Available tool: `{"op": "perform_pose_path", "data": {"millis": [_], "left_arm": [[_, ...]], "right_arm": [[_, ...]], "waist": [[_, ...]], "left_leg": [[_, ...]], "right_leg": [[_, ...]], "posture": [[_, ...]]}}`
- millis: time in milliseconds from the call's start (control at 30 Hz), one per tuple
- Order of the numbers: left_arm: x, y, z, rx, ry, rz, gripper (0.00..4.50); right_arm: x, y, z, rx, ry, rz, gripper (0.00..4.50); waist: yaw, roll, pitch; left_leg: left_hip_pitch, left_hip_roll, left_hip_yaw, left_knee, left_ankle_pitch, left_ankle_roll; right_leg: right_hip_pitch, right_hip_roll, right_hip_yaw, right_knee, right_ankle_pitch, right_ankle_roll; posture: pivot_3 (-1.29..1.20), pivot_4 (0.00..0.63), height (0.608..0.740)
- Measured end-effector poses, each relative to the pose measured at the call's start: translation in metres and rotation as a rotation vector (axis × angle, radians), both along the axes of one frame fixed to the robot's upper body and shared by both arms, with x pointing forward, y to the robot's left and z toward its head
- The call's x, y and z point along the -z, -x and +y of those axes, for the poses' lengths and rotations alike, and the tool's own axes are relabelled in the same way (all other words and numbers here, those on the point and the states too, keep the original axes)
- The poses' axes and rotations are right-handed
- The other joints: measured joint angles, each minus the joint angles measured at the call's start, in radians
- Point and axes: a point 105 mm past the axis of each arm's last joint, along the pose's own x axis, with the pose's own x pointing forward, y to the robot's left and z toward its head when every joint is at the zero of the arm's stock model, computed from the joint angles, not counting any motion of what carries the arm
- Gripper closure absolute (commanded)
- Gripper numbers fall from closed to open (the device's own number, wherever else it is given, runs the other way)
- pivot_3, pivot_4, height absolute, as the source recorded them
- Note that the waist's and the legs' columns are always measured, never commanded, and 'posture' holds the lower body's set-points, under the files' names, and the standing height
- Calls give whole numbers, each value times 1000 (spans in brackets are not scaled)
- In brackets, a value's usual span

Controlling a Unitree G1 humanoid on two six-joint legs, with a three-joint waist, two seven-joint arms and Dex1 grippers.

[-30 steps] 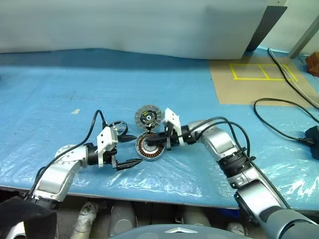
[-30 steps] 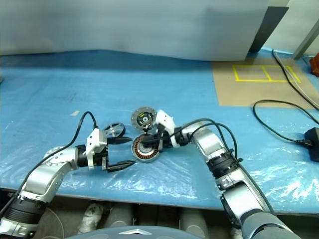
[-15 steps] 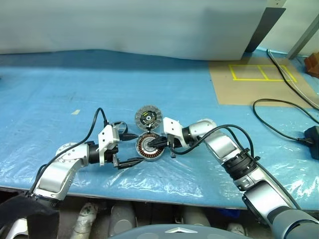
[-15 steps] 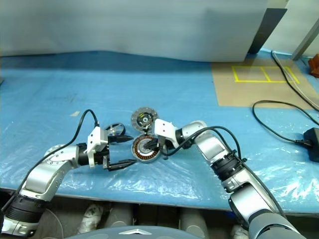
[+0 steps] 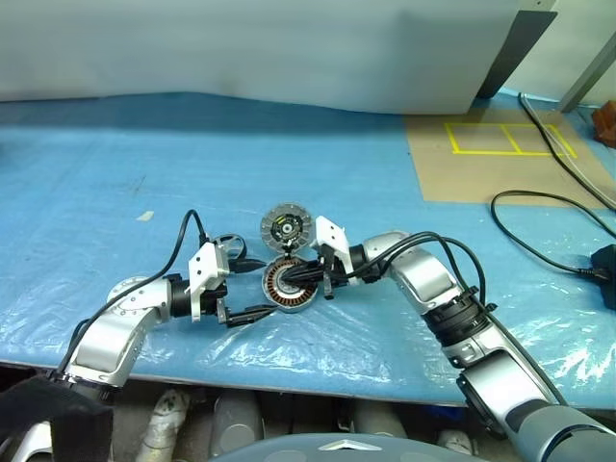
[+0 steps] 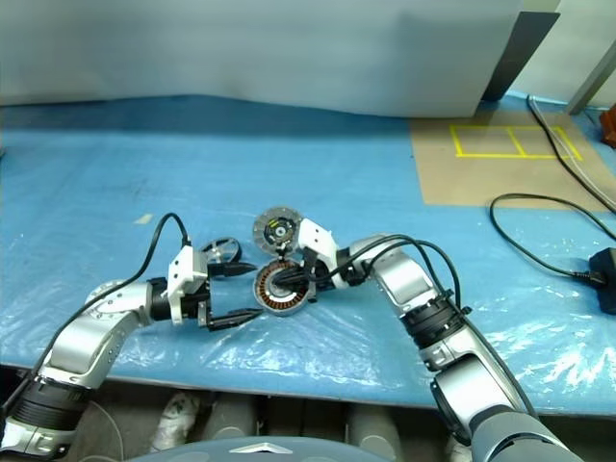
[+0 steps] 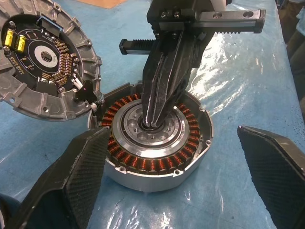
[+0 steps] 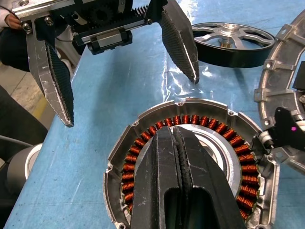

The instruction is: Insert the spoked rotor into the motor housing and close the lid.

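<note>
The motor housing (image 5: 289,287) lies face up on the blue sheet, its copper windings (image 7: 143,164) ringing a silver centre. The lid (image 5: 286,227) stands open just behind it, joined at the rim, inner face toward me. The spoked rotor (image 8: 233,40) rests flat to the housing's left, partly behind my left gripper. My right gripper (image 7: 155,124) is shut, its tips pressed into the hole at the housing's centre. My left gripper (image 5: 258,287) stands open beside the housing's left rim, with nothing between its fingers (image 8: 57,86).
Black cables (image 5: 539,221) and a plug (image 5: 604,262) lie at the right. A brown board with yellow tape (image 5: 491,154) sits at the back right. A small white scrap (image 5: 144,216) lies at the left. The table's front edge runs close below both arms.
My right wrist has tilted slightly while its shut tips stay at the housing's centre. The left arm, housing, lid and rotor have not moved.
</note>
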Motion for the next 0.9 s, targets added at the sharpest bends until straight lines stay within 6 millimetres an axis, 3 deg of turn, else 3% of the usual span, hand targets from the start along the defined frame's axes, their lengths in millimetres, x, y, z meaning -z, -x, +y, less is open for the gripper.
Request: {"op": "perform_pose_path", "data": {"millis": [467, 533, 600, 700, 900], "left_arm": [[3, 4, 1, 7, -1, 16, 0], [3, 4, 1, 7, -1, 15, 0], [3, 5, 1, 6, -2, 14, 0], [2, 4, 2, 5, -4, 9, 0], [2, 4, 2, 6, -4, 10, 0]], "right_arm": [[-19, -7, 5, 50, -105, 66, 4485], [-10, -5, 4, 32, -49, 39, 4485], [14, 3, -4, -22, 80, -59, 4485], [14, 2, 1, -63, 103, -151, 4485], [9, -5, 0, 13, 22, -20, 4485]], "waist": [[0, 0, 0], [0, 0, 0], [3, 0, 0], [-2, 0, -1], [-1, 0, 0]], "left_leg": [[0, 0, 0, 0, 0, 0], [1, 0, 0, 0, 0, 0], [1, 0, 0, 0, 0, 0], [7, 0, 1, -1, 0, 0], [6, 0, 1, 0, 0, 0]], "right_leg": [[0, 0, 0, 0, 0, 0], [1, 0, 0, 0, 0, 0], [2, 0, -1, -1, 0, 0], [6, 0, 1, -1, 0, 0], [4, 0, 2, 1, 0, 0]], "posture": [[0, 150, 740], [0, 150, 740], [0, 150, 740], [0, 150, 740], [0, 150, 740]]}}
